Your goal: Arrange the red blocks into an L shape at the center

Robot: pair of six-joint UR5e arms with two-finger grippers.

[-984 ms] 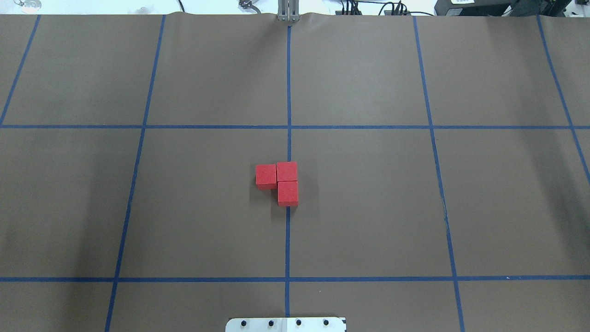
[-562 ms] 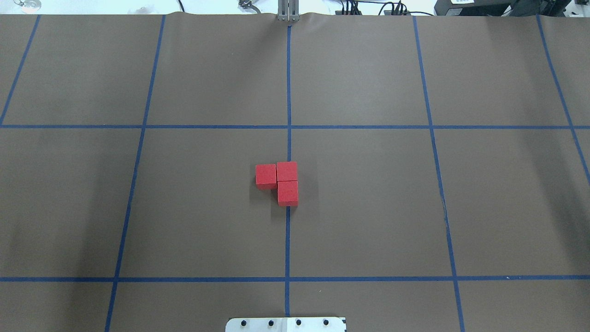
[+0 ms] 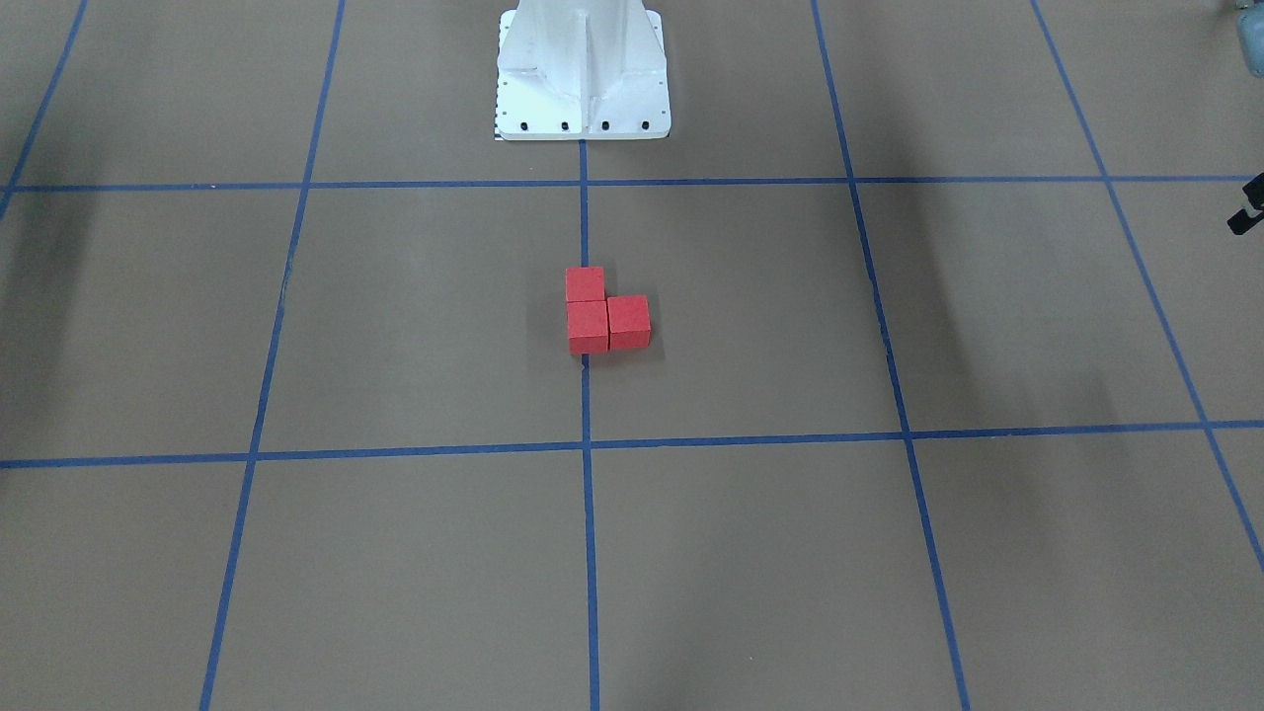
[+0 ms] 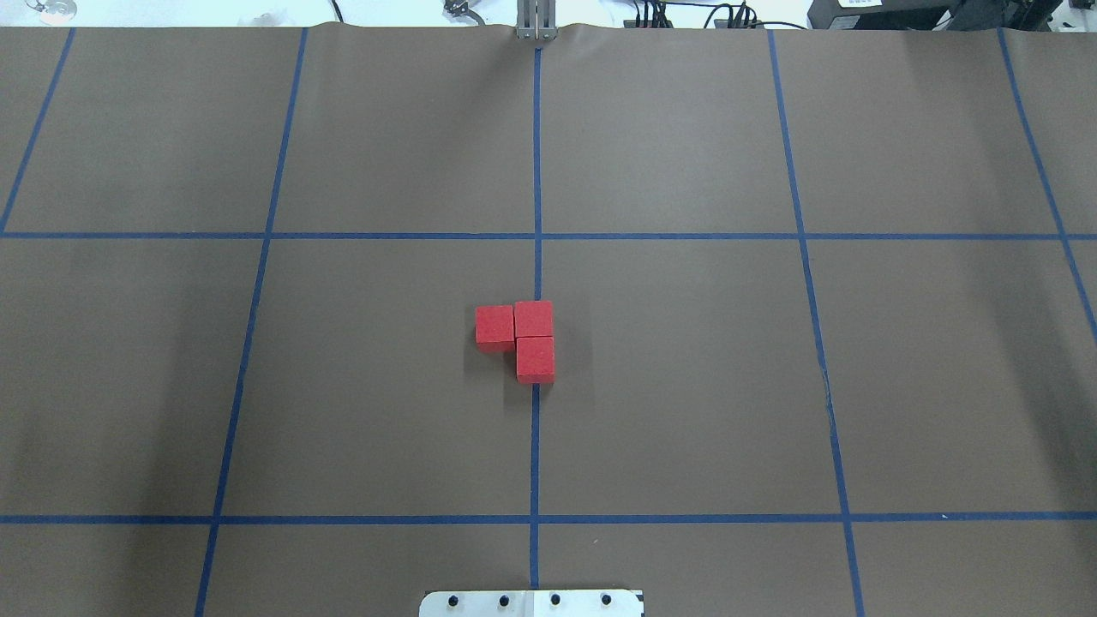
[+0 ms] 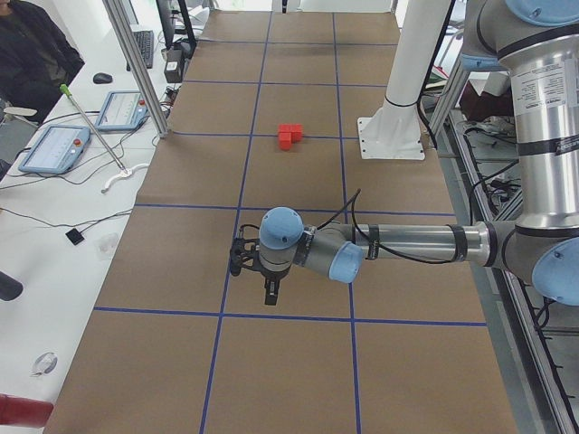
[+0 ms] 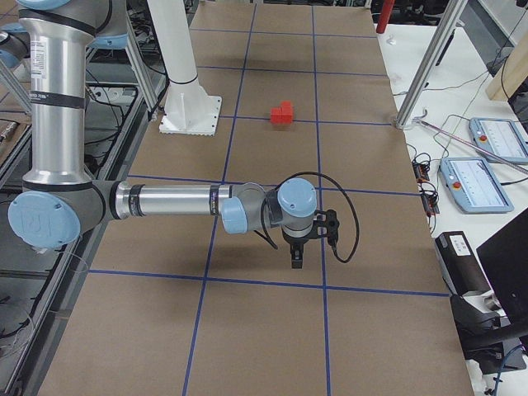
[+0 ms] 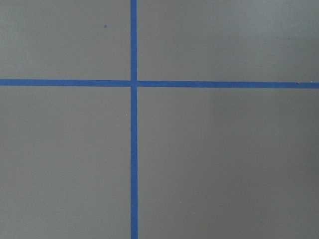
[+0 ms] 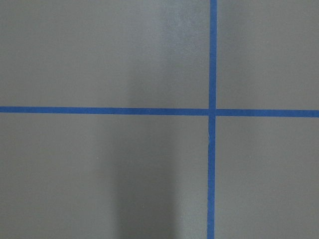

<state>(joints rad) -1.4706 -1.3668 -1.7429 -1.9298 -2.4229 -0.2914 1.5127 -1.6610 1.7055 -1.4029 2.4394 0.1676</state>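
Three red blocks touch one another in an L on the brown floor at the middle blue tape line. In the overhead view two blocks sit on the line and the third lies to their left. The L also shows in the front view, the left view and the right view. My left gripper points down over the floor, far from the blocks. My right gripper points down, equally far. I cannot tell whether either is open or shut.
The white robot base plate sits at the near edge, with its column in the front view. Both wrist views show only brown floor and a blue tape crossing. Operator desks with tablets stand along one side of the table.
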